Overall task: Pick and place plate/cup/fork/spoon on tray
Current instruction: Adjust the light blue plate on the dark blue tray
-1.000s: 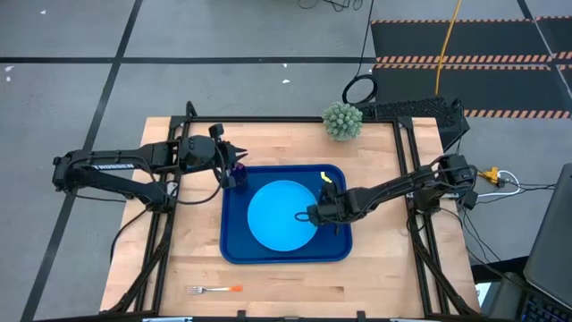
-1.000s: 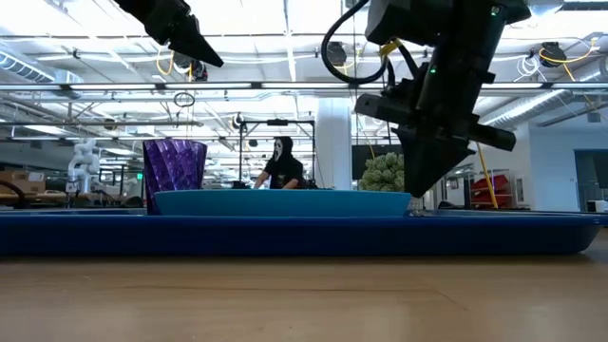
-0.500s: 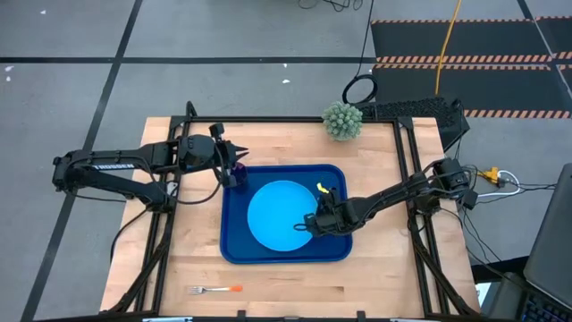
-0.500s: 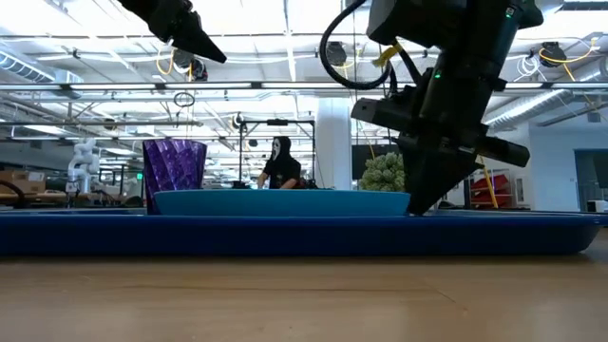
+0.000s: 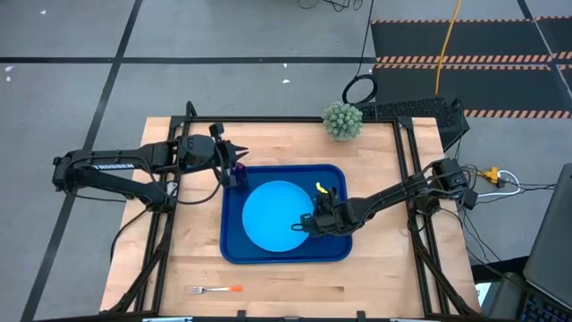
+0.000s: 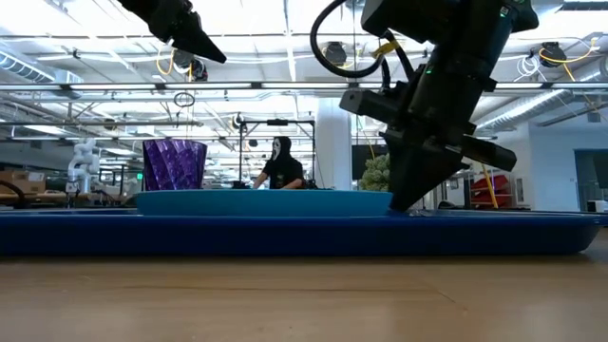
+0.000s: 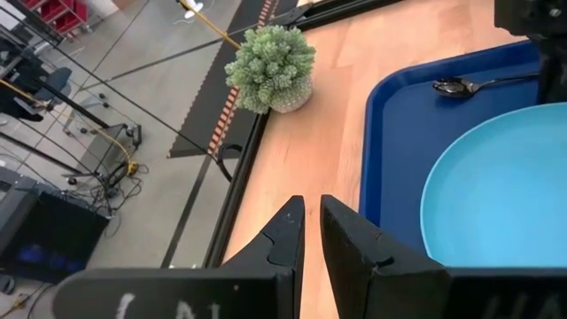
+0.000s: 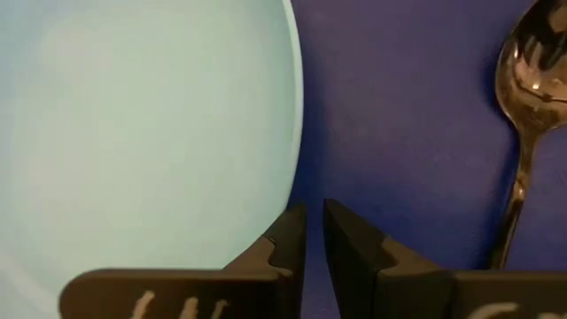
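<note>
The dark blue tray [image 5: 338, 249] lies mid-table. The light-blue plate [image 5: 273, 216] lies flat in it. The purple cup [image 5: 238, 170] stands upright at its far left corner. The dark spoon [image 8: 530, 80] lies on the tray floor to the right of the plate. The orange-handled fork [image 5: 215, 290] lies on the wood near the front edge. My right gripper [image 5: 298, 225] is shut, low at the plate's right rim. My left gripper [image 6: 207, 49] hangs shut above the cup, apart from it. My right gripper meets the plate's right rim [image 8: 296, 168] with its shut fingertips [image 8: 285, 229]. The fingers slant down from the table's right, their tips at the tray floor. The plate lies flat on the tray.
A potted green succulent [image 5: 342, 121] stands at the table's far edge. A person [image 6: 282, 163] stands in the room behind the table. Bare wood lies left, right and in front of the tray.
My right gripper has gone toward the table's front and a little down. The plate has slid a short way toward the tray's left side, staying flat.
</note>
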Robot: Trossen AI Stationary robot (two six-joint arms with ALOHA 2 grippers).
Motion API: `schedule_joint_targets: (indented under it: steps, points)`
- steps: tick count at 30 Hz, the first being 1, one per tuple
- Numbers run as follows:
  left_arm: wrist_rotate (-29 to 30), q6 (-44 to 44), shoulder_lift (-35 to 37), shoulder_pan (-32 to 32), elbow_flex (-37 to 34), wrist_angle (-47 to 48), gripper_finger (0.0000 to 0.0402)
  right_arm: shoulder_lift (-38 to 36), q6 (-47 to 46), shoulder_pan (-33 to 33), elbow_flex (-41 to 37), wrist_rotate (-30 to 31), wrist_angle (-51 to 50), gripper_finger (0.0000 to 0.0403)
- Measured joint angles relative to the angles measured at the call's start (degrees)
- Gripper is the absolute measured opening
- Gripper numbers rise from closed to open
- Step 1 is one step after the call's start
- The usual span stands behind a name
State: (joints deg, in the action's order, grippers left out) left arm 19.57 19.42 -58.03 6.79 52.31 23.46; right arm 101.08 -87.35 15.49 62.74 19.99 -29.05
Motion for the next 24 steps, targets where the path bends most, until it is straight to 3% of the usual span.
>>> schedule_joint_targets:
  steps: [24]
  points:
    - [0.0,-1.6,5.7,0.0,0.0,3.8,0.0044,0.0,3.3,0.0,0.0,0.9,3.2,0.0036]
